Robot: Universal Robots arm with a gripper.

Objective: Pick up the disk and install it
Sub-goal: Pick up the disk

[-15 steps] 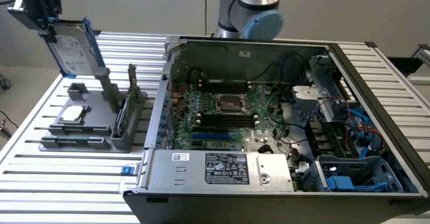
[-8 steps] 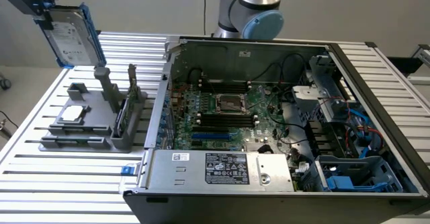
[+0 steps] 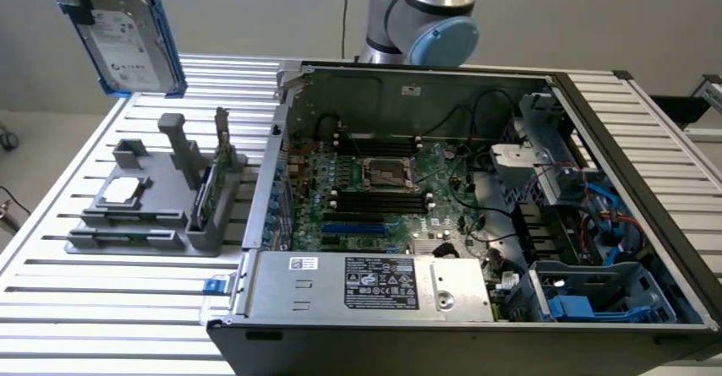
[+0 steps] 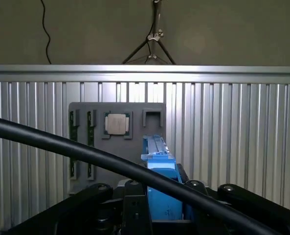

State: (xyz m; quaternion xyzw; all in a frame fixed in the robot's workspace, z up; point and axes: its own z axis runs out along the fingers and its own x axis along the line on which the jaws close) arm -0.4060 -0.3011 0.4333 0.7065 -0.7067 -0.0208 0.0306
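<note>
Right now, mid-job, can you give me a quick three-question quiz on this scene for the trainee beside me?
1. Fill in: the open computer case lies to the exterior view's ____ of the grey holder.
2. True or false: the small silver chip rests on the grey holder.
3. The disk is:
A. lying flat on the table
B. held in the jaws, raised above the table
C. seated inside the computer case

Key: 1 right; 2 true; 3 B.
</note>
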